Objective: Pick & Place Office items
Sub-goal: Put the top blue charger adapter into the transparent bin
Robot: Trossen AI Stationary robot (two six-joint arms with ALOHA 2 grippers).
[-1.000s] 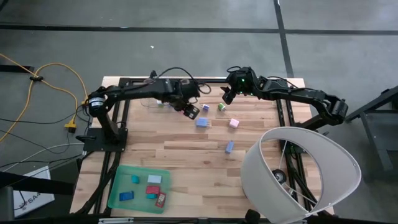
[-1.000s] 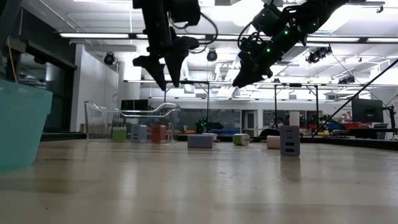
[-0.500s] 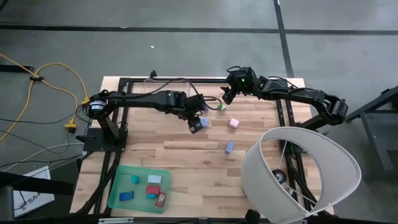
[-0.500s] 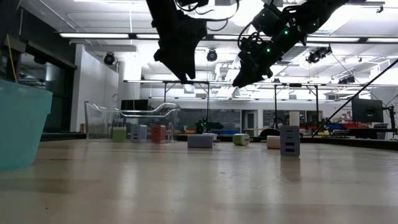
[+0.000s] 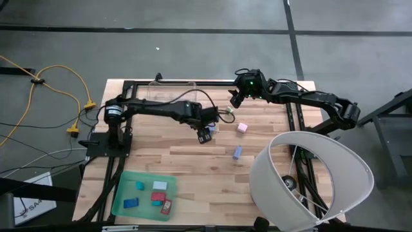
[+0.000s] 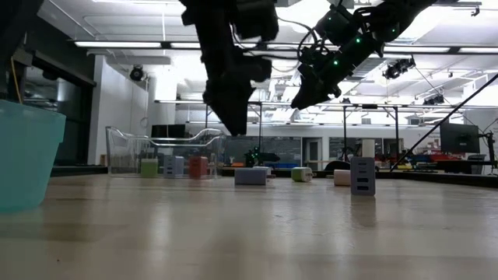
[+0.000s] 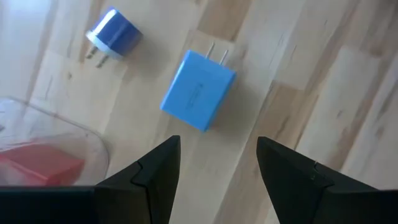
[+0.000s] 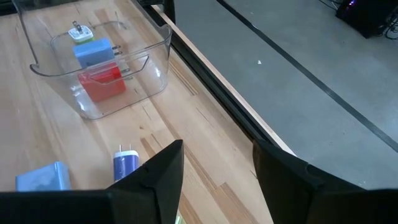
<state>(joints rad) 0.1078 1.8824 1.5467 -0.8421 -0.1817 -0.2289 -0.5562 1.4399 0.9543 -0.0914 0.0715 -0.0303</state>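
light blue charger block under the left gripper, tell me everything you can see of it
The light blue charger block is a flat, squarish plug of smooth matte plastic with rounded edges and two metal prongs sticking out of one end. It lies flat on the wooden table, touching nothing else. A smaller dark blue round plug lies apart beside it. The left gripper hovers open above it, fingers clear of it.

a robotics lab or workshop. the low view shows a big open hall with ceiling strip lights (image 6: pixel 132 44), monitors (image 6: pixel 459 138) and cluttered benches. a wooden desk (image 5: pixel 193 158) stands on grey concrete floor (image 5: pixel 193 45).
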